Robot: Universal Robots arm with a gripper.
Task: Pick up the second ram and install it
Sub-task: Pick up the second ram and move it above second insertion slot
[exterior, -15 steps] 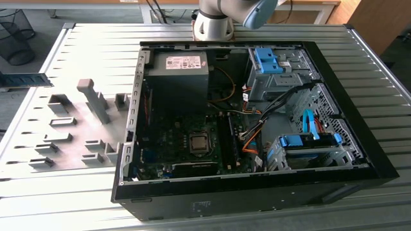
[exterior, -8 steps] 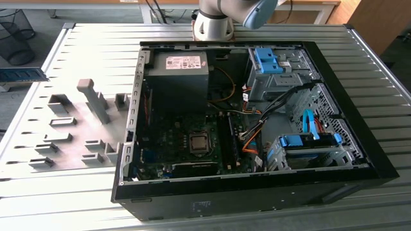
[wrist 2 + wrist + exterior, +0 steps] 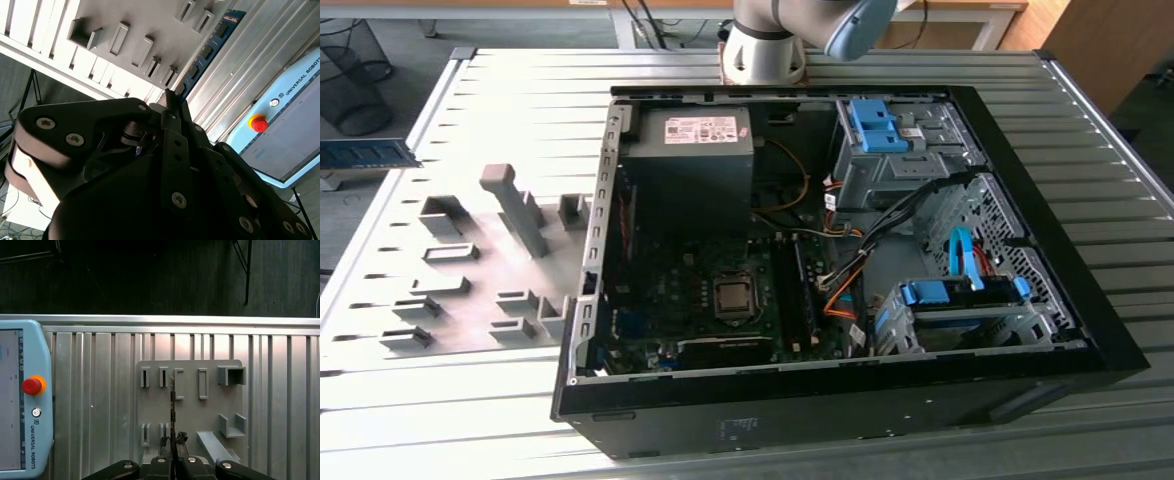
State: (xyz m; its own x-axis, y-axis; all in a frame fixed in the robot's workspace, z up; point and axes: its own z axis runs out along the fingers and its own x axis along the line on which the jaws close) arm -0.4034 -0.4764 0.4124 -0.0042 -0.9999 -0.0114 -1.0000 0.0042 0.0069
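First wrist view: the tool [image 3: 172,441] is clamped tight on the second ram [image 3: 172,400].
The ram sticks out edge-on from the closed fingers, above the grey holder plate [image 3: 200,412] on the ribbed desk [image 3: 100,390], well apart from the open computer case [image 3: 854,250].

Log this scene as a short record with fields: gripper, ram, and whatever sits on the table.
gripper: shut on the second ram
second ram: held edge-on over the grey holder plate in the first wrist view
computer case: open, on the slatted table, motherboard exposed
teach pendant: apart from the holder plate, red button showing
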